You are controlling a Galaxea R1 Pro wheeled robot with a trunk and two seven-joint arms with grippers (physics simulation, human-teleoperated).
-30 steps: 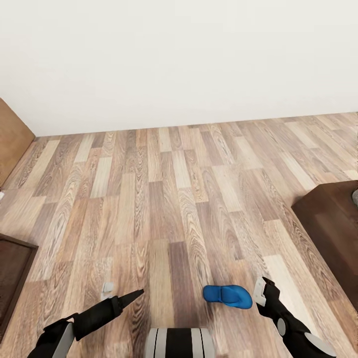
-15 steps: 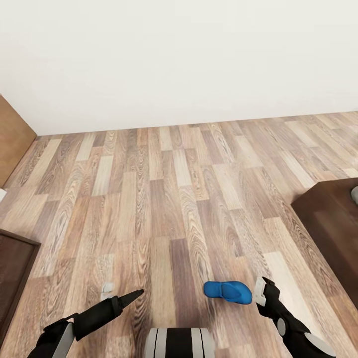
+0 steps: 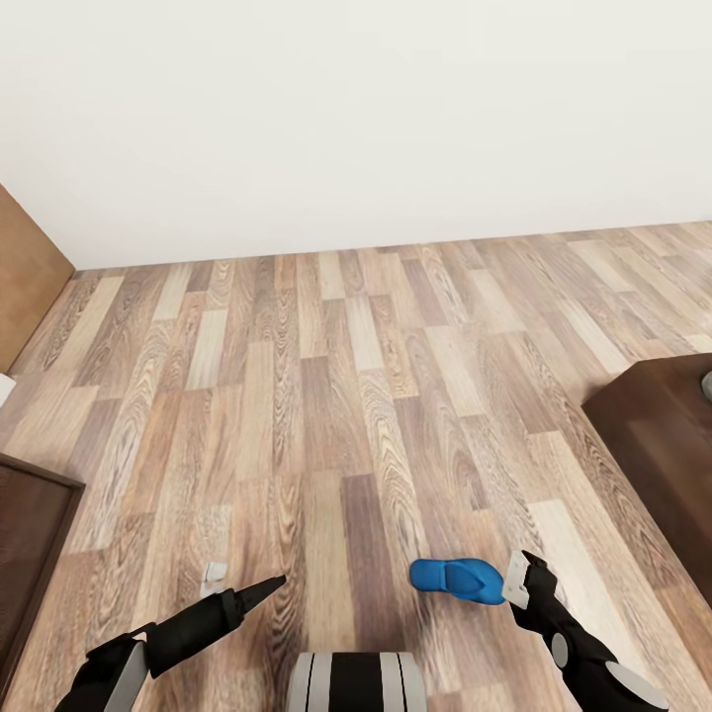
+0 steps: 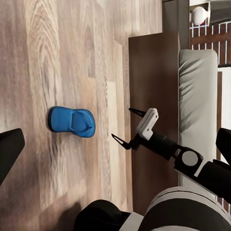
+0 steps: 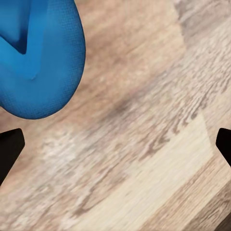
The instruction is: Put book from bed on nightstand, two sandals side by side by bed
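Left gripper (image 3: pixel 267 588) hung low over the floor (image 3: pixel 326 396), fingers spread wide. To its right, one blue sandal (image 3: pixel 457 578) lay flat, and the right gripper (image 3: pixel 521 578) hovered just beside its right end, jaws spread. A sound grasp likely required shifting left to straddle the sole's edge before closing.

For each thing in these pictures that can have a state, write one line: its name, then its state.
Blue sandal: lying flat on the wood floor, not held, strap side up.
Right gripper: open, empty, beside the sandal, not touching it.
Left gripper: empty, open.
Bed: mattress bare where visible.
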